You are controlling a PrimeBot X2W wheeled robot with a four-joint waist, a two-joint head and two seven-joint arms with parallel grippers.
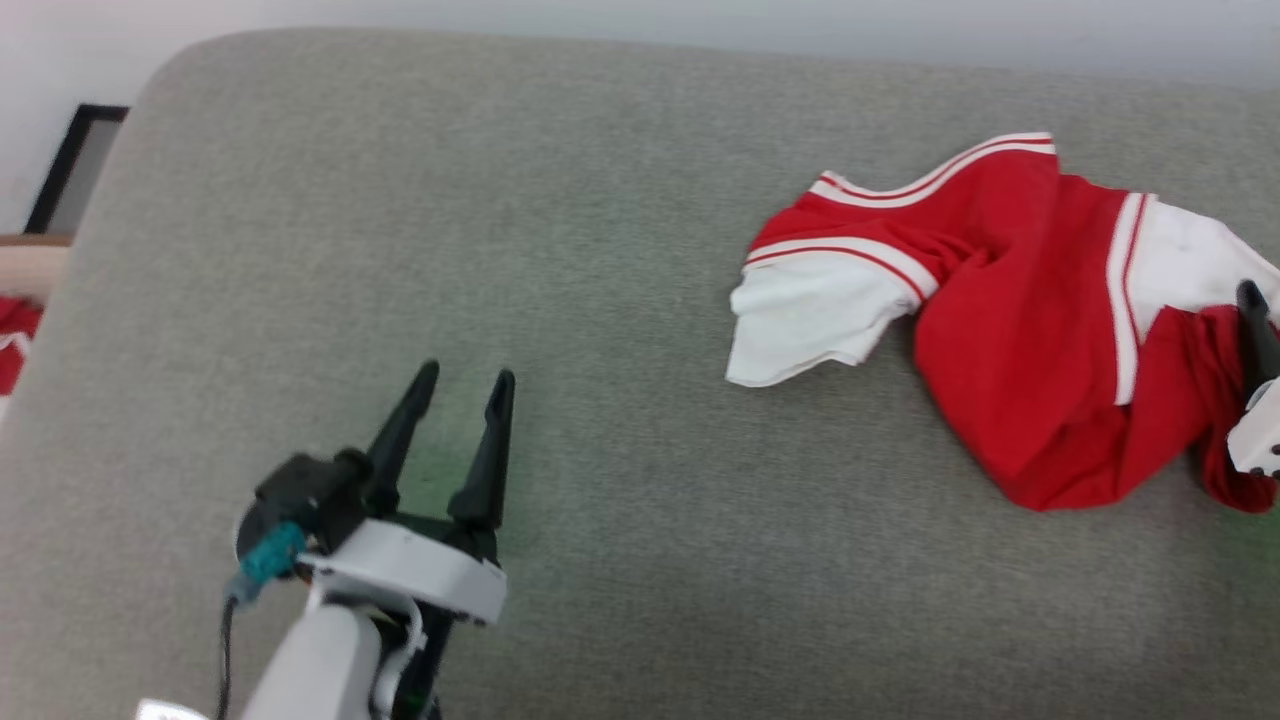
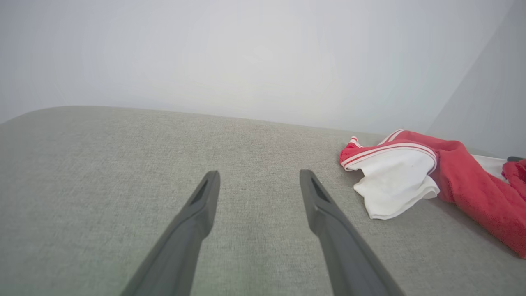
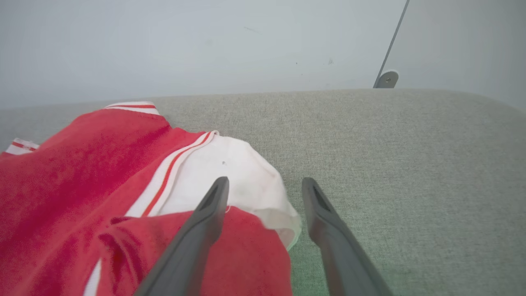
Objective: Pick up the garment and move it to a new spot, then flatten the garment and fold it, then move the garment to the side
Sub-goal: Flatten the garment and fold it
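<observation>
The jersey (image 1: 1010, 330) lies crumpled on the right side of a grey padded surface (image 1: 620, 250), well apart from the left gripper (image 1: 467, 373) and right up against the right gripper (image 3: 265, 181). It is bunched and partly turned inside out. A white flap of the inner side spills toward the middle of the surface, striped trim runs along the folds, and a mound of red cloth sits behind the flap. No lettering shows.

The left gripper hovers over bare grey fabric at the lower left of the head view. Its two dark fingers are spread wide and nothing is between them. From its own wrist camera the jersey (image 2: 472, 193) sits off to the right, beyond the right-hand finger and clear of it, with the white flap nearest.

The right gripper is at the jersey's right end. In the head view one dark finger (image 1: 1256, 335) rises at the picture's edge against the red and white cloth. The right wrist view shows its fingers parted, not pinching anything. The left-hand finger lies over a red fold of the jersey (image 3: 82, 172), the white rounded edge of the cloth reaches into the gap between the fingers, and the right-hand finger stands over bare grey fabric just beside that edge. A pale wall (image 2: 246, 53) rises behind the surface.
</observation>
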